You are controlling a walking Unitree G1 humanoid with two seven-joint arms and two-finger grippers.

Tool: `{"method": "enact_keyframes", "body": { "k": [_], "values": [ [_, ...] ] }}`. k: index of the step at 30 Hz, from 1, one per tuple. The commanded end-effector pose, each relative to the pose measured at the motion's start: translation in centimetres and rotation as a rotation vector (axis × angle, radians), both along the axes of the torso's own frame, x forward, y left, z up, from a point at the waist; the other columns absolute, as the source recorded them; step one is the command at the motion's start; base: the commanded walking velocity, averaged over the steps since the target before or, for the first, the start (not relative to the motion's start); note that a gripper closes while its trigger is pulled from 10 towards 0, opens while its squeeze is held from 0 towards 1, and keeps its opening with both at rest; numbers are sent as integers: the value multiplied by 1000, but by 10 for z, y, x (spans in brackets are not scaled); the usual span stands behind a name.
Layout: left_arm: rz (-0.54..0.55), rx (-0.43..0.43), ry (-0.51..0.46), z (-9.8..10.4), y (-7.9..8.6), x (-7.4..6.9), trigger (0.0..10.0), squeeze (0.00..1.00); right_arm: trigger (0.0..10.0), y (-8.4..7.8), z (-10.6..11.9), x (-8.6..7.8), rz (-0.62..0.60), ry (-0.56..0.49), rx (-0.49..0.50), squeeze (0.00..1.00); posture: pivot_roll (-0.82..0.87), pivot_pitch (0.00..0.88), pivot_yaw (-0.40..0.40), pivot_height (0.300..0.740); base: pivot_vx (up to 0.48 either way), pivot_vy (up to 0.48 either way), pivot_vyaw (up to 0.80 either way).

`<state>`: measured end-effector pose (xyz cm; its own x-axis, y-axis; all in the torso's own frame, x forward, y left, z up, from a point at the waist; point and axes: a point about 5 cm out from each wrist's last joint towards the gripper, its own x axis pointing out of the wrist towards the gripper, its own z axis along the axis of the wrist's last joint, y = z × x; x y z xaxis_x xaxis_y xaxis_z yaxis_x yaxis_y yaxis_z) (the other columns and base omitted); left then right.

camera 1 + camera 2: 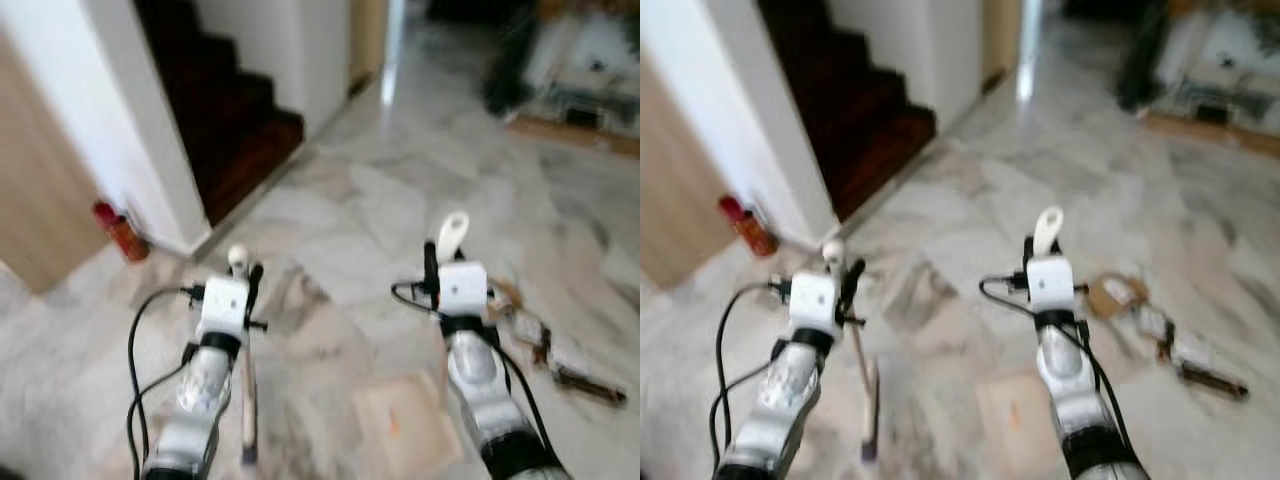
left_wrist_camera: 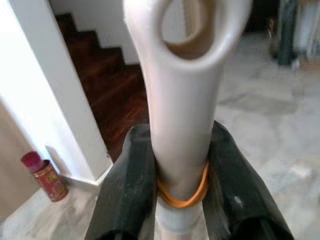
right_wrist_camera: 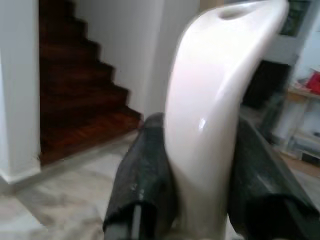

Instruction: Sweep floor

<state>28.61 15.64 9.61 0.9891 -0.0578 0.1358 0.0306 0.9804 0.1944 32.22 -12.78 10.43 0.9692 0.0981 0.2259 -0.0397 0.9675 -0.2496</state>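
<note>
The left gripper (image 2: 182,170) is clamped on a cream broom handle (image 2: 185,100), its two black fingers (image 2: 132,175) pressed against either side just above an orange rubber band (image 2: 182,197); the handle's looped end stands clear beyond the fingertips. In the head views this handle sits at about 8 o'clock, and its shaft (image 1: 248,400) drops from the gripper toward the marble floor (image 1: 400,170) beside the left arm.

The right gripper (image 3: 200,165) is closed around a second cream handle (image 3: 215,90), wider and curved, which rises between the fingers (image 3: 145,175) and ends in a slot at the tip. In the head views that handle (image 1: 452,235) pokes up at about 3 o'clock from centre, above the white wrist block. The dustpan on its lower end shows between the two arms.

At 5 o'clock, between the two arms, is this pale dustpan with an orange mark. At 4 o'clock, just beyond the right arm, blurred litter (image 1: 560,355) is scattered. A dark wooden staircase (image 1: 230,120) climbs at 11 o'clock, and a red canister (image 1: 122,232) stands at 9 o'clock against the white wall.
</note>
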Motion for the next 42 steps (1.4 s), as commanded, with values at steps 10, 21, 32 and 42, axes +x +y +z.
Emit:
{"method": "enact_keyframes", "body": {
  "k": [10, 21, 32, 42],
  "values": [
    [-35, 22, -78, 17, -10, 5, 10000, 0, 10000, -6, 9, 0, 2, -50, -13, 0, 128, 0, 16, 740, 402, 0, 320],
    [-38, 23, -78, 17, -11, 5, 10000, 0, 10000, -2, 9, -1, 29, -54, 10, 0, 126, 0, 16, 740, 391, 0, 268],
    [-32, 25, -75, 16, -11, 5, 10000, 0, 10000, 3, 9, -3, 57, -53, 20, 0, 130, 0, 14, 740, 379, 0, 0],
    [-33, 23, -72, 16, -11, 5, 10000, 0, 10000, 6, 9, -4, 69, -52, 26, 0, 131, 0, 15, 740, 365, 0, 0]
  ]
}}
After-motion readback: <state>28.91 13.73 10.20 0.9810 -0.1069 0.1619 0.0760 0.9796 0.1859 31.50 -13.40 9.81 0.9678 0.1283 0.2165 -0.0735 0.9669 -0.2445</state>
